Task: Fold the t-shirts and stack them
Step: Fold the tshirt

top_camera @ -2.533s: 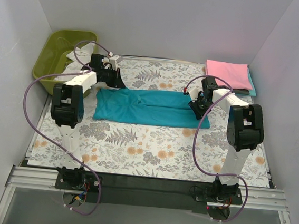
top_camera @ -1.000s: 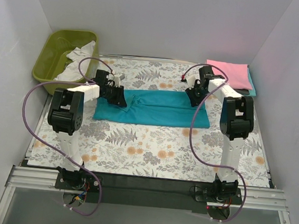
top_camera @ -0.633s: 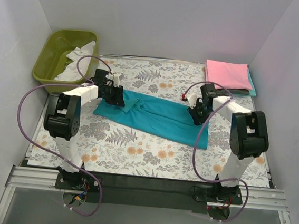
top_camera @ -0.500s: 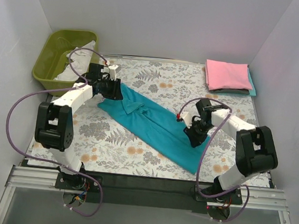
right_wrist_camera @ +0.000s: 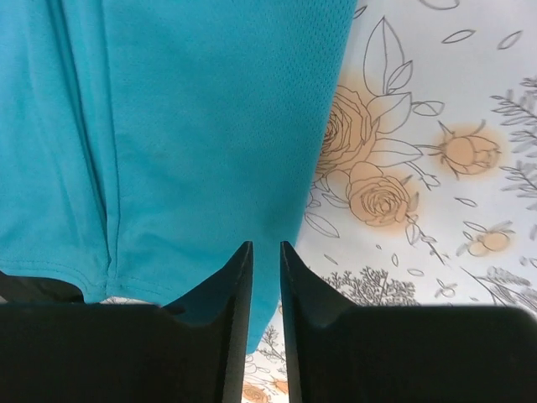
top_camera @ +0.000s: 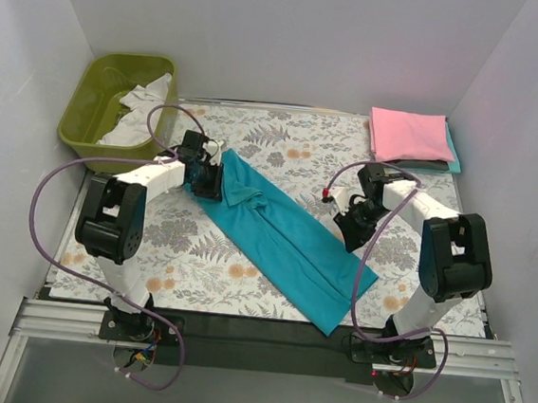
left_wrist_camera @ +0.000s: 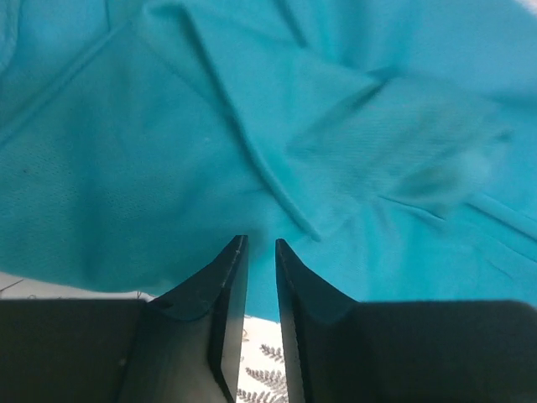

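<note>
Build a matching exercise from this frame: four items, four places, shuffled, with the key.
Items
1. teal t-shirt
2. pink t-shirt
3. olive-green tub
4. white cloth

Places
A. inside the tub
B. folded, far-right corner
C. spread diagonally on the floral table cloth
D. far-left corner

Pairs: 1-C, 2-B, 3-D, 4-A

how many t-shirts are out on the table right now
4: a long teal t-shirt diagonal mid-table, a folded pink t-shirt far right, the edges of a dark grey-green t-shirt and a second teal one under it. Others may be hidden.
</note>
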### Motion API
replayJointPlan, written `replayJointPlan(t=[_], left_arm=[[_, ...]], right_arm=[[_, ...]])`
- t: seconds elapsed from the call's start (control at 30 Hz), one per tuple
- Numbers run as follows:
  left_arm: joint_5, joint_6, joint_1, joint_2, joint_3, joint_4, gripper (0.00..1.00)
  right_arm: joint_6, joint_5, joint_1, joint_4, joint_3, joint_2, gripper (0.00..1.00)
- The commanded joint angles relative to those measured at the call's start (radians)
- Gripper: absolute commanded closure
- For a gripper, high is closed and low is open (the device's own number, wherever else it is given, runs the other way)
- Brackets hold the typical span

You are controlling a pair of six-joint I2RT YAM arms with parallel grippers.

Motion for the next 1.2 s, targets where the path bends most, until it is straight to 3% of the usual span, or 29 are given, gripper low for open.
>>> replayJointPlan(t=[0.0, 0.17, 0.23, 0.33, 0.43, 0.5, 0.6, 0.83, 1.0, 1.17], left_arm=[[-0.121, -0.035, -0.002, 0.034, 0.005, -0.004, 0.8], [-0.138, -0.001, -0.002, 0.175, 0.115, 0.011, 0.83], [-0.135, 0.028, -0.002, 0.301, 0.187, 0.012, 0.86], [-0.127, 0.074, -0.002, 0.492, 0.38, 0.025, 0.87], [-0.098, 0.12, -0.002, 0.681, 0.688, 0.013, 0.85], [-0.051, 0.125, -0.002, 0.752, 0.917, -0.011, 0.82], [0.035, 0.1, -0.002, 0.786, 1.065, -0.005, 0.75], [0.15, 0.002, -0.002, 0.447, 0.716, 0.204, 0.69], [0.127, -0.01, -0.002, 0.245, 0.507, 0.224, 0.68], [0.15, -0.055, -0.005, 0.163, 0.308, 0.197, 0.71]], right_arm=[[0.023, 0.001, 0.005, 0.014, -0.003, 0.043, 0.78], [0.035, -0.023, 0.01, 0.042, -0.035, 0.07, 0.78], [0.047, -0.039, 0.008, 0.04, -0.034, 0.073, 0.78], [0.061, -0.059, 0.01, 0.039, -0.012, 0.065, 0.75], [0.072, -0.06, 0.007, 0.036, 0.023, 0.05, 0.71], [0.077, -0.068, 0.007, 0.033, 0.038, 0.042, 0.7], [0.077, -0.088, 0.013, 0.034, 0.041, 0.04, 0.7], [0.12, -0.141, 0.053, 0.083, 0.113, 0.077, 0.71], [0.165, -0.157, 0.134, 0.137, 0.185, 0.138, 0.72], [0.186, -0.154, 0.204, 0.191, 0.187, 0.22, 0.75]])
